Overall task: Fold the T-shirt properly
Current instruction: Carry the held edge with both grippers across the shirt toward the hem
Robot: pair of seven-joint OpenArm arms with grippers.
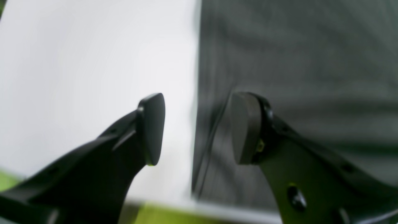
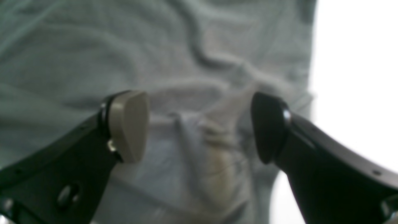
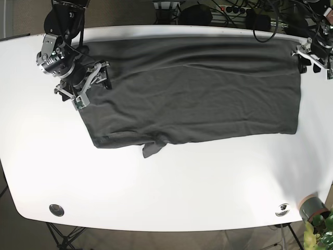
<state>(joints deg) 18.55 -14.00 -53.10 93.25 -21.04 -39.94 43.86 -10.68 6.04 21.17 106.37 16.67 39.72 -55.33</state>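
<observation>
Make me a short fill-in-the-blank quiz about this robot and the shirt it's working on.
1. The dark grey cotton T-shirt lies spread on a ____ table.
2. The left hand hovers over the shirt's ____.
3. The right hand has its fingers ____.

Missing words: white; edge; open
</observation>
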